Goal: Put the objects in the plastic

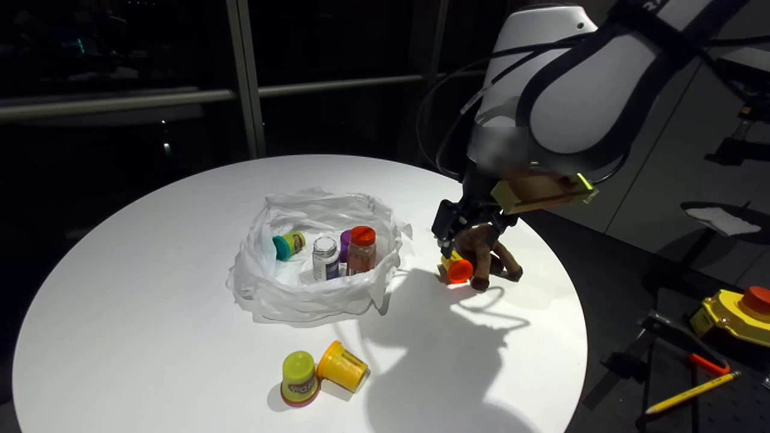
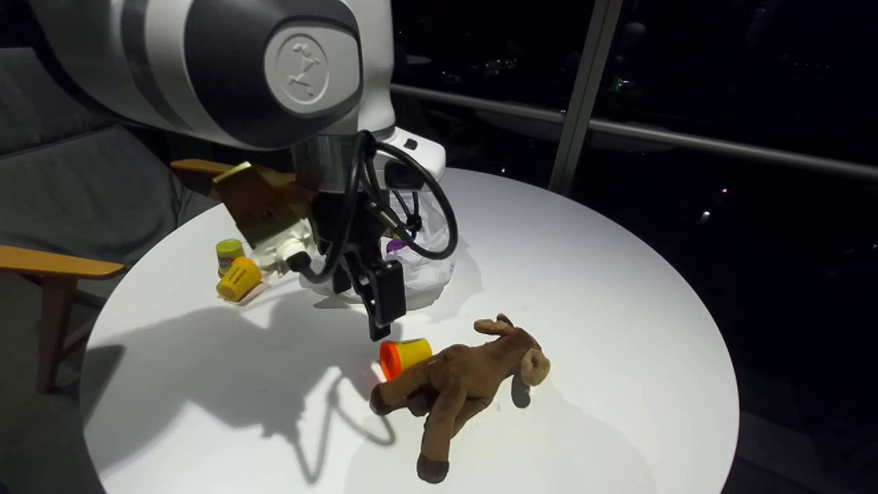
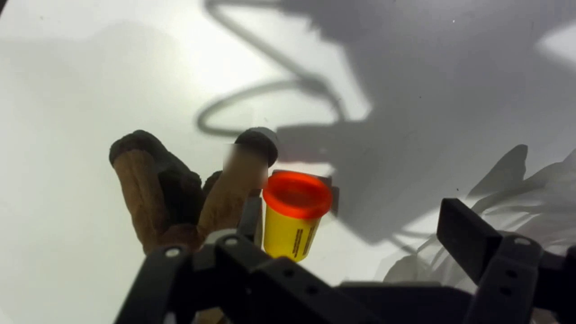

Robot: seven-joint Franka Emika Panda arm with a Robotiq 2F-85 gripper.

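The white plastic bag stands open on the table. Inside are a teal-lidded tub, a white bottle, a red-topped clear jar and something purple. A yellow tub with an orange-red lid lies on its side, against or close beside a brown plush animal. My gripper is open and empty above them. In the wrist view, the tub shows just inside the left finger; whether they touch I cannot tell. A yellow tub on its side and an upright lime-lidded tub are outside the bag.
The round white table has its edge near the plush animal. A wooden-armed chair is beside the table. A side stand with a yellow and red button box is beyond the table edge. A cable loop hangs at the wrist.
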